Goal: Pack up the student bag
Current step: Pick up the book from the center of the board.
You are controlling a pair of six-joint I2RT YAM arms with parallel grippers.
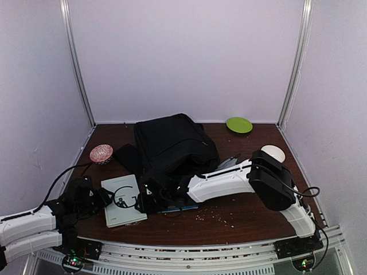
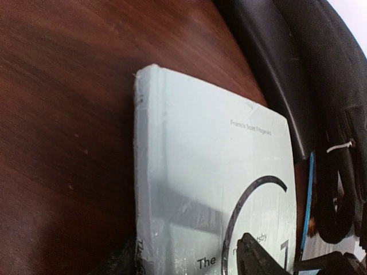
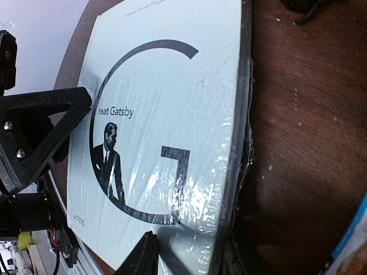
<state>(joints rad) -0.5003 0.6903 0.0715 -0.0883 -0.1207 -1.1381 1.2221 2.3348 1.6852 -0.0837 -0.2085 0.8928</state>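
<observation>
The black backpack (image 1: 175, 146) lies at the middle of the table, and its edge and straps show in the left wrist view (image 2: 309, 74). A pale "The Great Gatsby" book (image 1: 121, 201) lies flat in front of it. My left gripper (image 1: 102, 197) is open at the book's left edge. One finger (image 2: 261, 258) is over the cover (image 2: 212, 172) and the other is beside the spine. My right gripper (image 1: 146, 200) is partly closed on the book's right edge. One finger (image 3: 140, 255) is over the cover (image 3: 160, 114) and the other is beside the edge. I cannot tell whether the bag is open.
A green plate (image 1: 239, 124) sits at the back right, a red patterned bowl (image 1: 101, 153) at the left, and a white round thing (image 1: 273, 152) at the right. A flat blue item (image 1: 180, 209) lies under my right arm. Crumbs (image 1: 218, 216) are scattered near the front.
</observation>
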